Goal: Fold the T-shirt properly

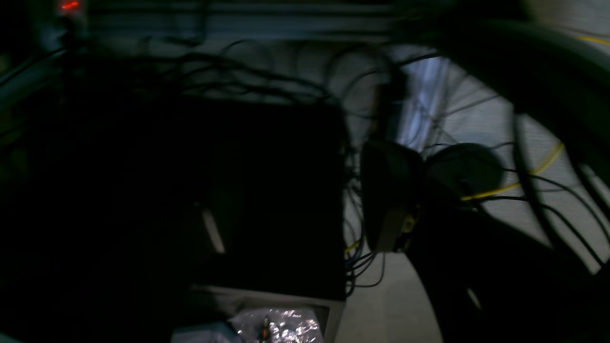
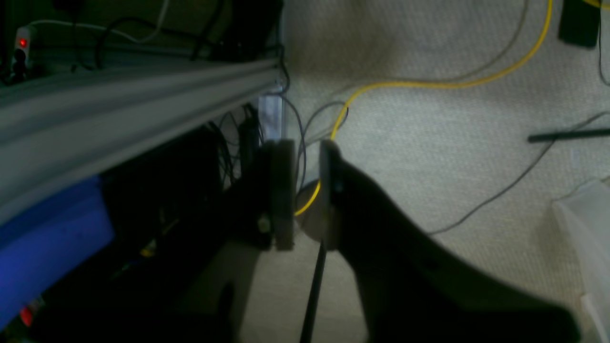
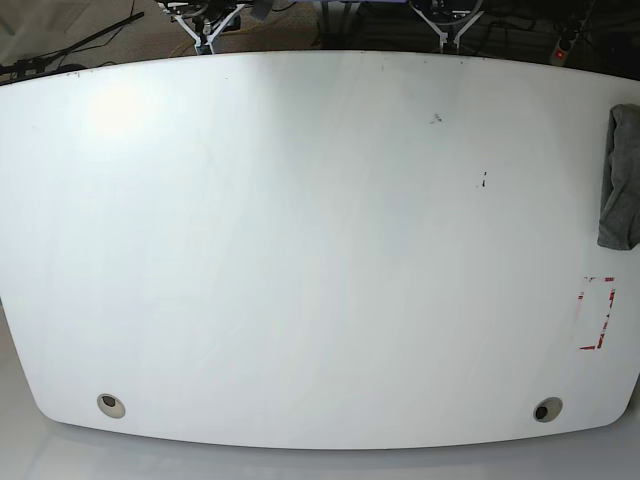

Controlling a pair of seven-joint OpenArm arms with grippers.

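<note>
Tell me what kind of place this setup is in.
Probably an indoor robot lab or workshop. A big white table fills the base view with a grey T-shirt bunched at its right edge. The right wrist view shows carpet strewn with cables, one yellow cable, and a metal frame rail.

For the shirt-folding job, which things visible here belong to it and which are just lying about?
Part of the job:
- T-shirt, bunched at the table's right edge in the base view
- white table
- right gripper, jaws slightly apart, holding nothing

Just lying about:
- yellow cable on the carpet
- red tape marks on the table
- power strip
</note>
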